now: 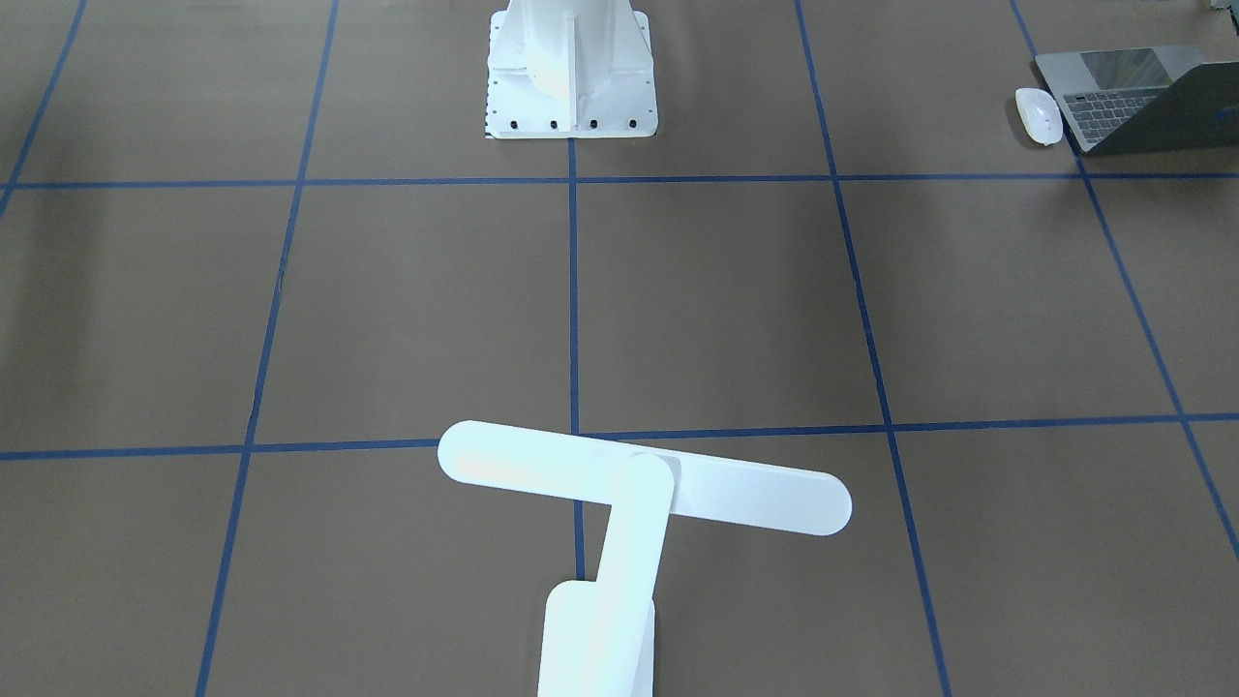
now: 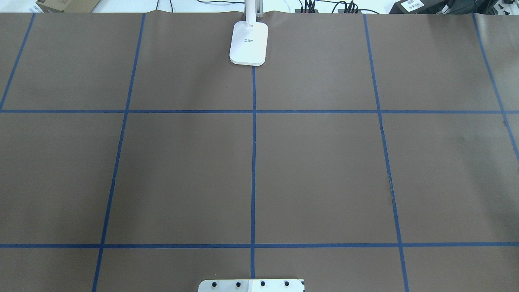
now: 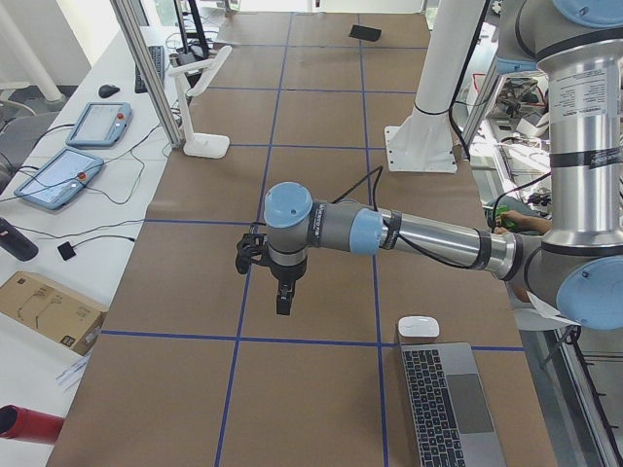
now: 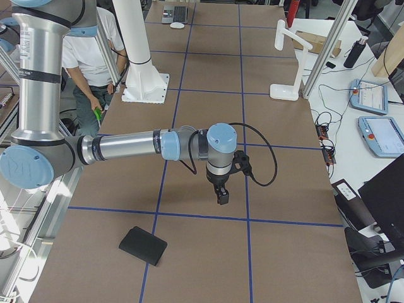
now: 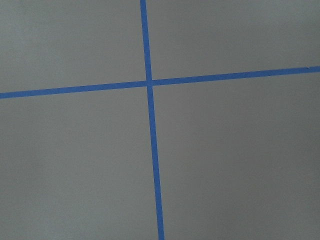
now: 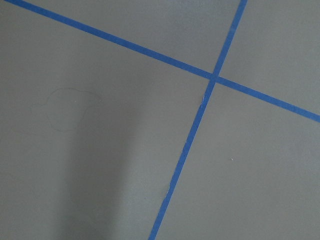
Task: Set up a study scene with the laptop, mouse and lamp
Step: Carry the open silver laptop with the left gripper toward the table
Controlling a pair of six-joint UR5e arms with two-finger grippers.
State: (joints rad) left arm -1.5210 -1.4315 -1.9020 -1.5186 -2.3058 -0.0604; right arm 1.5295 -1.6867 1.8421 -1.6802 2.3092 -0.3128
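Observation:
The laptop (image 1: 1128, 102) lies open at the table's end on my left, keyboard showing; it also shows in the exterior left view (image 3: 446, 404). The white mouse (image 1: 1038, 116) sits right beside it (image 3: 419, 327). The white lamp (image 1: 629, 503) stands upright at the middle of the far edge, its base (image 2: 249, 44) on the centre tape line. My left gripper (image 3: 282, 297) hangs above bare table, left of the mouse. My right gripper (image 4: 222, 194) hangs above bare table near the other end. Both show only in side views, so I cannot tell whether they are open or shut.
A thin black square pad (image 4: 144, 245) lies near the table's right end. The white bolted pedestal (image 1: 571, 73) stands at the robot's side, centre. Blue tape lines (image 2: 253, 162) grid the brown table. A person (image 4: 95, 57) stands behind the pedestal. Tablets and cables lie past the far edge.

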